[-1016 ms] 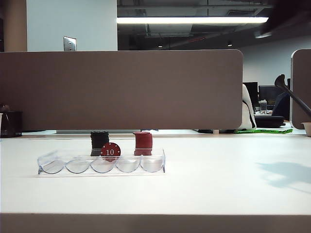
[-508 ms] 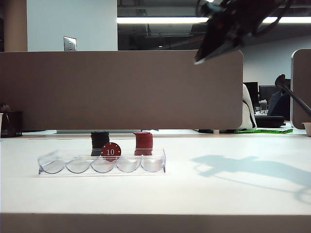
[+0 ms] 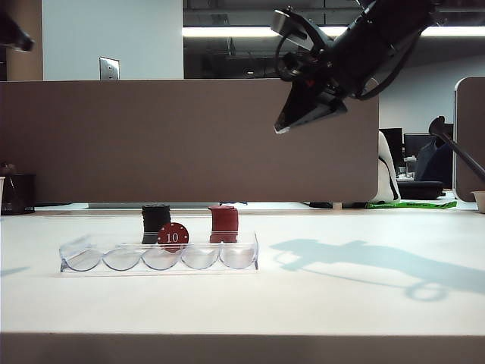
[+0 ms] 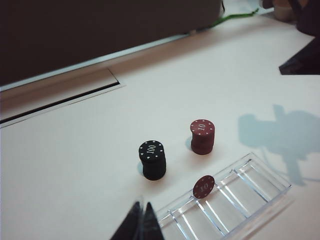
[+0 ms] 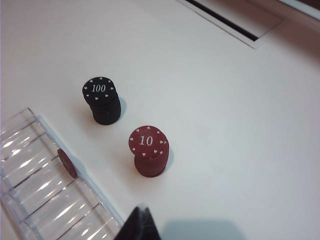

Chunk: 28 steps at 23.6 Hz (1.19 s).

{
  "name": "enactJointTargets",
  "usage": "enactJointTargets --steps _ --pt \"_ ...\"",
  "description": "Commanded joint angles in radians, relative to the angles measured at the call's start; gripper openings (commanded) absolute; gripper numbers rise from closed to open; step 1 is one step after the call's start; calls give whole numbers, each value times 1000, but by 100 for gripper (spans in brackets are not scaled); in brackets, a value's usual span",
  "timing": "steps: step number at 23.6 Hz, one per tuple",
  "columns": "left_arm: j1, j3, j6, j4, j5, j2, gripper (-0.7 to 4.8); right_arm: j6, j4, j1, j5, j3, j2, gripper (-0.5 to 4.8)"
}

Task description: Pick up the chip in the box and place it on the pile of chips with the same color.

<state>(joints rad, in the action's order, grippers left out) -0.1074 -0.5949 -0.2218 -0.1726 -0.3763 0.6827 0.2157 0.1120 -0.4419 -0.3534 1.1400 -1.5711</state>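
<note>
Exterior view showed the chip (image 3: 173, 236) upright in the box (image 3: 91, 256), apparently wedged in a groove, while left gripper (image 4: 141, 222) and right gripper (image 3: 282, 126), fingers together, hung above the table (image 3: 341, 303).

White table (image 3: 341, 303) runs up to a brown divider panel (image 3: 189, 140). Behind: pale wall (image 3: 114, 38) with metal switch plate (image 3: 109, 68), long ceiling strip light (image 3: 227, 32) on. Dark monitors (image 3: 420, 145) at far right

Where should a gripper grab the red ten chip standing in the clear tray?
Pinch the chip by its two flat faces near its upper edge, coming from above: it stands on edge in a tray groove, so only its upper part seems clear.
</note>
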Motion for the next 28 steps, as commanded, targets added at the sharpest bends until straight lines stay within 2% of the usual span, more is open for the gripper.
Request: enactJointTargets --steps 1,6,20,28 --pt "-5 -14 -7 27 -41 46 -3 1 -18 -1 -6 4 6 -6" --pt "-10 -14 -8 78 -120 120 -3 1 -12 -1 -7 3 6 -6" --pt "-11 -14 -6 98 -122 146 -3 -6 -45 -1 -9 3 5 -6" --pt "-11 -14 -13 115 -122 150 -3 -13 -99 -6 -68 5 -1 -6"
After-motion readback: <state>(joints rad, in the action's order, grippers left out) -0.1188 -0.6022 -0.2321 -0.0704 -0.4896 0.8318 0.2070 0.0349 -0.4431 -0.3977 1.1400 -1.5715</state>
